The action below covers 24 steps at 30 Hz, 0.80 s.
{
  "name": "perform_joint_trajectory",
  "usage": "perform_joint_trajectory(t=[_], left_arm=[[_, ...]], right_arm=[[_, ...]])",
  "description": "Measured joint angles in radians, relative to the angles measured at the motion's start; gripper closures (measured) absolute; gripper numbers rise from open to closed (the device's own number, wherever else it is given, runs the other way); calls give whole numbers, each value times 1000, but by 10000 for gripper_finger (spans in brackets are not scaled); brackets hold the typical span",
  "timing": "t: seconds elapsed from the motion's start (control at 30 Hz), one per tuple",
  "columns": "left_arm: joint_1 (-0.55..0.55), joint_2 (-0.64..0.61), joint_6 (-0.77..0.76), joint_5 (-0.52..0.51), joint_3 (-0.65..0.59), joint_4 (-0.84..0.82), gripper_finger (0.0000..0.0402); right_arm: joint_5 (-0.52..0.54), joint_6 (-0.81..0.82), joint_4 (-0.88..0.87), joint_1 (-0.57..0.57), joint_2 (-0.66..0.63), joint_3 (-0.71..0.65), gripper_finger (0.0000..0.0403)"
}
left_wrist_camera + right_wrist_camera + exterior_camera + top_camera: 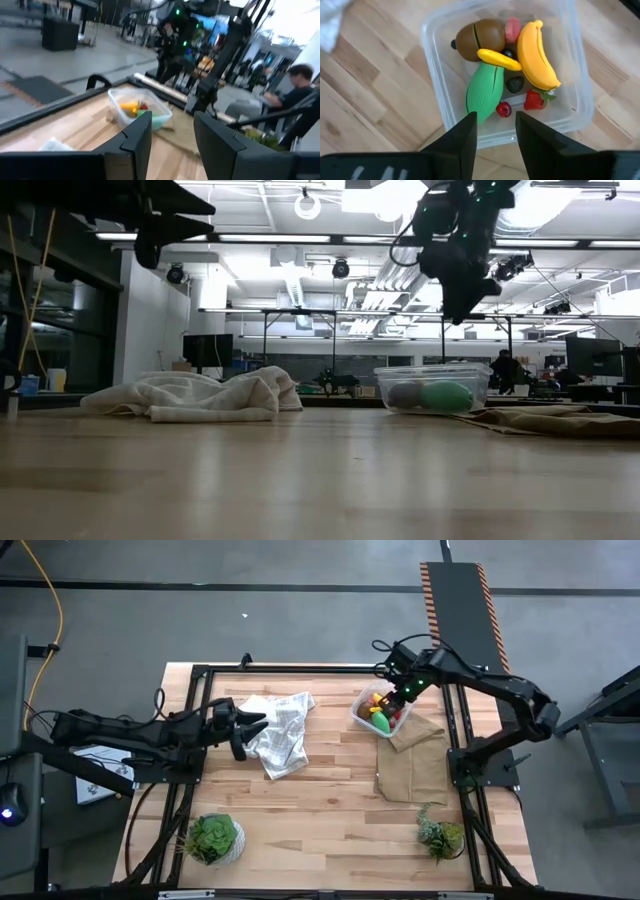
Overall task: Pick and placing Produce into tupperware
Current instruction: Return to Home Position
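The clear tupperware [362,712] stands at the table's far right, by the far corner of a brown cloth. In it lie the produce: a yellow banana [536,52], a green oval [484,90], a brown kiwi-like ball [479,35], a small orange-yellow piece [498,58], a red strawberry [534,100] and small berries [503,108]. My right gripper [496,131] hangs partly open just above the tupperware [430,372], pointing steeply down, with nothing between its fingers. My left gripper [255,727] is partly open and level in the air above the near-left edge of a white checked cloth [285,730], pointing toward the tupperware [140,107].
The crumpled white checked cloth [200,395] lies left of the table's far middle. The flat brown cloth [415,765] lies near the right edge. Two potted plants stand near the front, one left [212,838] and one right [440,835]. A person [295,92] sits beyond the table.
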Motion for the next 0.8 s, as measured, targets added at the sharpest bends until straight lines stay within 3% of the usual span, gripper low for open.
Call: perform_joint_trajectory(t=[0.13, 0.33, 0.8], left_arm=[[0, -26, 21, 0, -62, 127, 268], [0, -111, 19, -12, -128, 117, 268], [0, -250, 28, 17, -138, -144, 268]], right_arm=[[-6, 33, -4, 0, -56, 0, 276], [-42, 59, -2, 0, -146, 0, 276], [-143, 132, 71, 1, -348, 0, 276]])
